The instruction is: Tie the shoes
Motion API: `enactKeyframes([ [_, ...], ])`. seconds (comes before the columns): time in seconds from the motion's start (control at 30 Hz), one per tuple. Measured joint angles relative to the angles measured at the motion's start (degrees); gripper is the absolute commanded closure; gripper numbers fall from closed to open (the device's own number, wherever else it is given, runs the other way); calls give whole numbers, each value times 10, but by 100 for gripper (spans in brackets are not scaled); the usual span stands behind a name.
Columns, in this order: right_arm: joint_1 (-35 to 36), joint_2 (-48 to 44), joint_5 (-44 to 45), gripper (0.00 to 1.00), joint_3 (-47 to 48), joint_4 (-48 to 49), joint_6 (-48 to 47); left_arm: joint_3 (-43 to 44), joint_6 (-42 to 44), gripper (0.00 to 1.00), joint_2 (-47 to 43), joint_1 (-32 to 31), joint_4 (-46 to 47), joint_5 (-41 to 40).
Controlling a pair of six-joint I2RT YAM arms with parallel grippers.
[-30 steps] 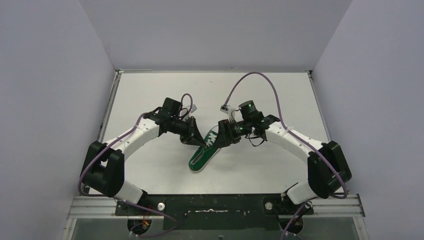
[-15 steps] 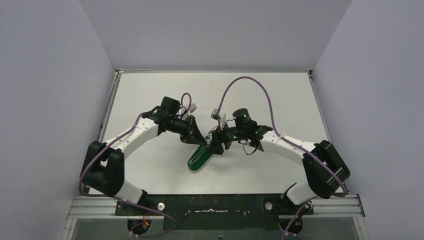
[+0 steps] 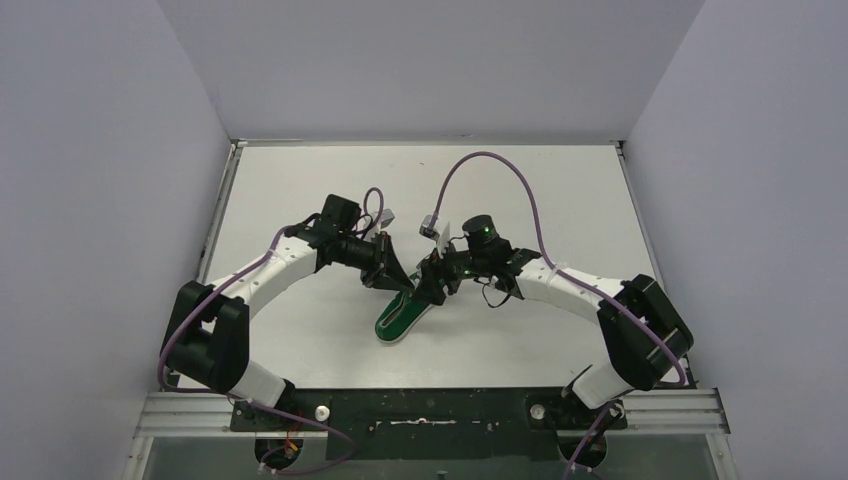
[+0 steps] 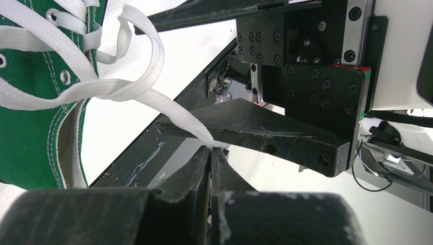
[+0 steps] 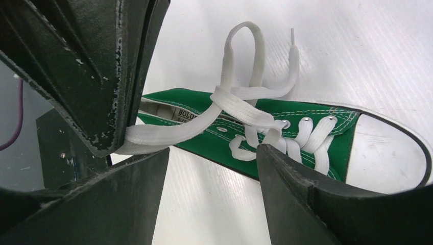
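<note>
Both arms are reaching in from their bases at the near edge of the table (image 3: pixel 300 180) and meeting over its middle. The shoe (image 3: pixel 397 322) is lying there on its sole, angled, with its open heel end pointing toward the near edge and its laced front tucked under the two grippers. The left gripper (image 4: pixel 211 149) is pressing its fingers fully together on one white lace (image 4: pixel 153 97) – the strand is running from the eyelets across the side of the shoe and ending in the pinch at the fingertips. The right gripper (image 5: pixel 213 149) is facing it from the other side with its jaws spread wide and nothing between them. In the right wrist view the pinched strand is crossing above the gap and the shoe's eyelet rows are showing beyond it. In the left wrist view one right finger is passing just behind the left fingertips, very near them, though I cannot tell whether they are touching. Farther out, the other lace is forming a loose loop (image 5: pixel 246 48) that is standing up in the air above the shoe – its thin tip is showing just beside it.
</note>
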Motion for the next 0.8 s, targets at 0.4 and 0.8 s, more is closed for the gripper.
enactKeyframes([
  [0.4,12,0,5,36,2,6,1,0,0,100,10,1,0,15],
  [0.8,19,-54,4,44,-38,66,41,0,-1,100,21,1,4,17],
])
